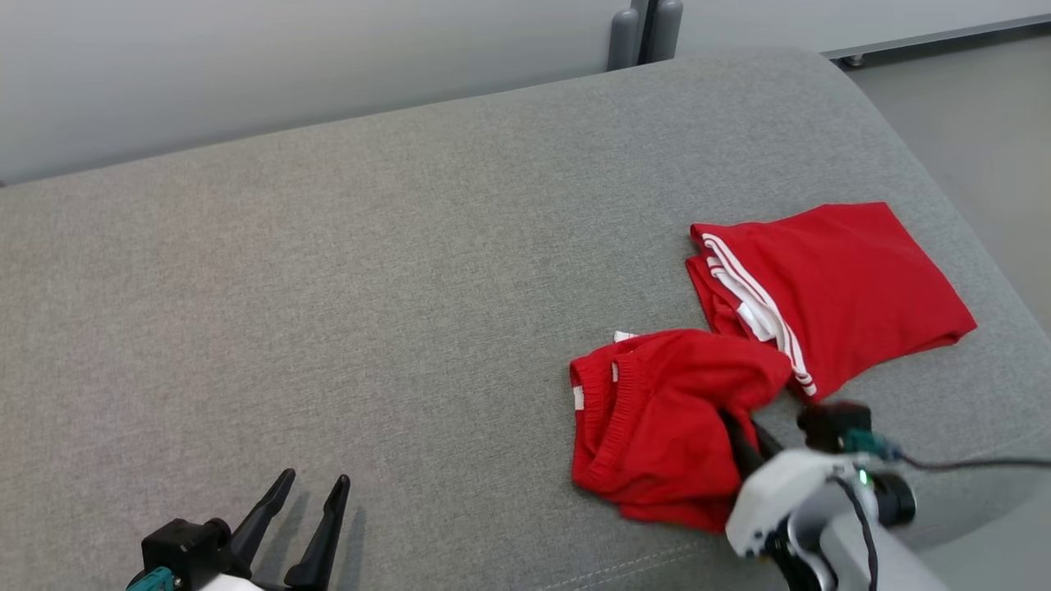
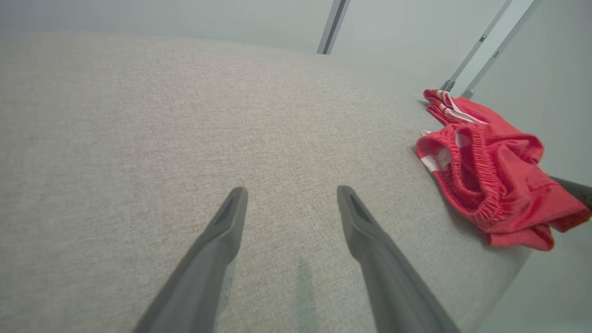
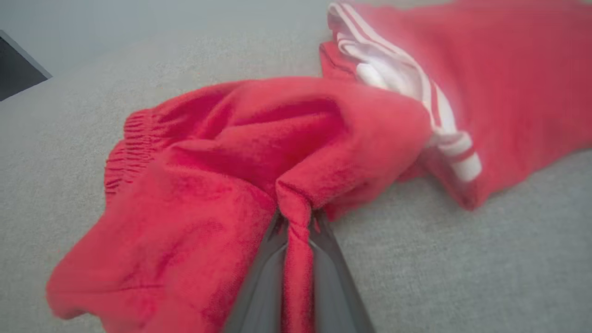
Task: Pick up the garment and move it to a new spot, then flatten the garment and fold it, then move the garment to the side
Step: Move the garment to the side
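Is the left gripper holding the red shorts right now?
No, the left gripper is open over the grey cushion, apart from the red shorts.

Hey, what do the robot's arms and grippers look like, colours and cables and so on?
The left gripper and right gripper each have two long dark grey fingers tapering to narrow tips. The right wrist is a white shell with a green light, a teal connector and a black cable. The left has a teal connector too.

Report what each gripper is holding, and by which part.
The right gripper is shut on a pinched fold of the red garment, at its bunched near end. The left gripper is open and holds nothing.
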Controlling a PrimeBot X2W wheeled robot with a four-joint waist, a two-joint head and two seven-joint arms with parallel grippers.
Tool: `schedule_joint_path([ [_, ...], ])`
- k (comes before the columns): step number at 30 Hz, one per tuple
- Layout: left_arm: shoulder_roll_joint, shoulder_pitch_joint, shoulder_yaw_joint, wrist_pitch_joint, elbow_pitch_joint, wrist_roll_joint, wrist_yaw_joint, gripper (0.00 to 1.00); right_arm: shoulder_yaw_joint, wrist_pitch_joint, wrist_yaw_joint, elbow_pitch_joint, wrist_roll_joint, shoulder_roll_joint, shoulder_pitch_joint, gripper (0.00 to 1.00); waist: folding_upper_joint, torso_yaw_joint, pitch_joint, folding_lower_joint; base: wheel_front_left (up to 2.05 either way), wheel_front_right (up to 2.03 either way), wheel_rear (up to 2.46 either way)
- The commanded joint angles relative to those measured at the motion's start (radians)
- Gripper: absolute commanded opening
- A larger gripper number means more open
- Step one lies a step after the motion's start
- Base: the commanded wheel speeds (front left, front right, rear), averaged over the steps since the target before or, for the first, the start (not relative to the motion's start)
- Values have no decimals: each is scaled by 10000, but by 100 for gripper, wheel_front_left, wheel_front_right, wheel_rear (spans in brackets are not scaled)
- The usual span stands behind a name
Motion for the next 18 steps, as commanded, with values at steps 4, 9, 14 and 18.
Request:
schedule_joint_path([
  [4,494,-173,286,-103,-370,-166,-71,100,-251,678,14,-846,-1312,80,-1436,0,0,287,286,0,0,0,0],
  [9,684,-145,288,-103,-654,-352,-71,100,-1994,2110,14,-1750,-3380,80,-2145,0,0,682,539,0,0,0,0],
  [14,896,-211,302,-103,-865,-528,-71,100,-3784,3752,14,-3318,-5018,80,-1741,0,0,1114,764,0,0,0,0],
  [18,1074,-256,301,-103,-1042,-645,-71,100,-4813,4771,14,-4788,-5673,80,-1127,0,0,1393,934,0,0,0,0],
])
